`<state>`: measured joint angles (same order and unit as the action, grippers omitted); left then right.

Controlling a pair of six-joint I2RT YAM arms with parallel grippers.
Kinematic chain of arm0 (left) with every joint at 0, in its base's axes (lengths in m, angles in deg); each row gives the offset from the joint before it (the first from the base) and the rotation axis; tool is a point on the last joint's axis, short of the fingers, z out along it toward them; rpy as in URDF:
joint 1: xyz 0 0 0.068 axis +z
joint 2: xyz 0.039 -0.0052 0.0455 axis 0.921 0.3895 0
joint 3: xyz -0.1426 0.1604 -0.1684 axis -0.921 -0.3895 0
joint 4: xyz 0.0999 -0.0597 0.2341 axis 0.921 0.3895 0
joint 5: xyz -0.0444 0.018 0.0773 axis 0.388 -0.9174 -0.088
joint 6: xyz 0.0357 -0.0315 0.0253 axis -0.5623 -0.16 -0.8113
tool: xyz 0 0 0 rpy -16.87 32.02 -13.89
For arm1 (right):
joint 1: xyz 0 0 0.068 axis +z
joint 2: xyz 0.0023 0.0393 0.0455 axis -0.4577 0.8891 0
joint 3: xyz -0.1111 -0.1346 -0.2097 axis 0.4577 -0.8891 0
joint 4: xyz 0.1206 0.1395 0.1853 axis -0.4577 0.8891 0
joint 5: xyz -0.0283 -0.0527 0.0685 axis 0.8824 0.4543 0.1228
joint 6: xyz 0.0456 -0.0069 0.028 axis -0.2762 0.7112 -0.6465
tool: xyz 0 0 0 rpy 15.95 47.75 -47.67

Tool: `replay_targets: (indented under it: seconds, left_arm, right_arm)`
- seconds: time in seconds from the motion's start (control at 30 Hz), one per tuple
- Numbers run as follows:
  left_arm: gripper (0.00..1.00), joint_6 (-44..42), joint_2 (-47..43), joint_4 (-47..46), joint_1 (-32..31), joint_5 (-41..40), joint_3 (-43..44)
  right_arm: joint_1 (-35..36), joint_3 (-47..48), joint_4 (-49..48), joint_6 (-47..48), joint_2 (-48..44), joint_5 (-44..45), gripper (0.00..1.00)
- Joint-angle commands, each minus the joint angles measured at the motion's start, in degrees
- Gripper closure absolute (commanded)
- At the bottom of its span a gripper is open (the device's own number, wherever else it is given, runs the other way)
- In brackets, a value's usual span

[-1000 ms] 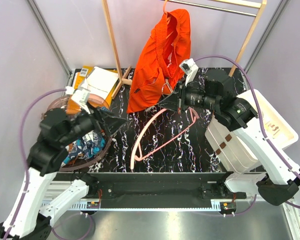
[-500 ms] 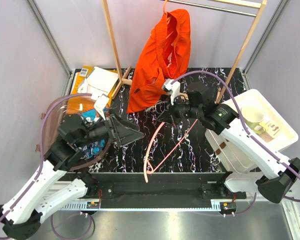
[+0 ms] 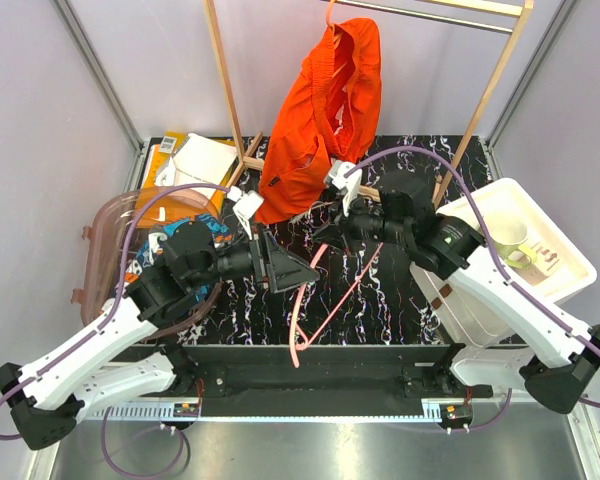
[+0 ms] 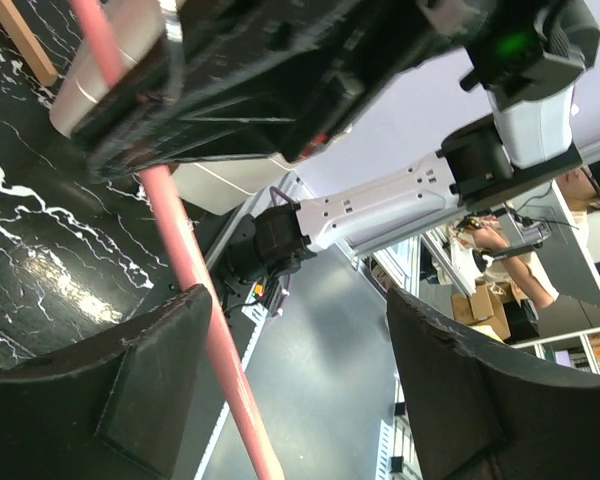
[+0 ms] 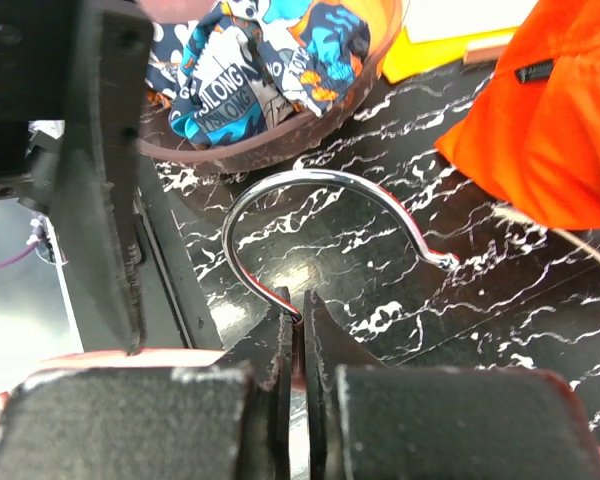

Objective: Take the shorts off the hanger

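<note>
R tool clamped on pink hanger, orange shorts hanging just behind it; L tool spread wide, hanger bar between

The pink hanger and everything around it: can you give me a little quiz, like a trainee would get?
1. True or false: the right tool is shut on the pink hanger's metal hook.
2. Is the left tool open or shut?
3. Where are the orange shorts? A) hanging from the wooden rack B) held in the left tool C) draped on the pink hanger
Key: 1 true; 2 open; 3 A.
</note>
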<state>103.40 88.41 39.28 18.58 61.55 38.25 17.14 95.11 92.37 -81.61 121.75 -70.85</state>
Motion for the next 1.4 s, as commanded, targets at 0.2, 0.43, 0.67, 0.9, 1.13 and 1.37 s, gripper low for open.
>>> replay_targets:
  seconds: [0.2, 0.43, 0.67, 0.9, 1.13, 1.37]
  left_arm:
    - [0.28, 2.61, -2.46, -4.49, -0.38, -6.41, -0.34]
    - [0.3, 6.38, 1.58, -10.36, -0.47, -0.61, -2.01]
    - [0.57, 8.15, 3.61, -16.44, -0.38, 1.51, -3.07]
    - [1.0, 7.36, 3.78, -18.11, -0.38, 0.11, -3.16]
    - [1.0, 6.04, 5.27, -18.73, -0.38, -2.44, -2.72]
    - [1.0, 5.25, 6.68, -18.37, -0.46, -7.01, -1.4]
  right_arm:
    - [0.97, -2.66, -7.57, 0.67, -6.76, -2.14, 1.0]
    - [1.15, -3.54, -12.49, -1.52, -7.91, -3.29, 1.0]
    - [1.23, -2.31, -14.16, -3.02, -7.38, -3.46, 1.0]
    - [1.32, -4.15, -13.72, -8.55, -8.17, -1.27, 0.79]
    - [1.32, -3.72, -3.74, -30.33, -9.75, 10.58, 0.24]
    - [1.32, -6.69, 2.97, -42.39, -17.21, 14.54, 0.0]
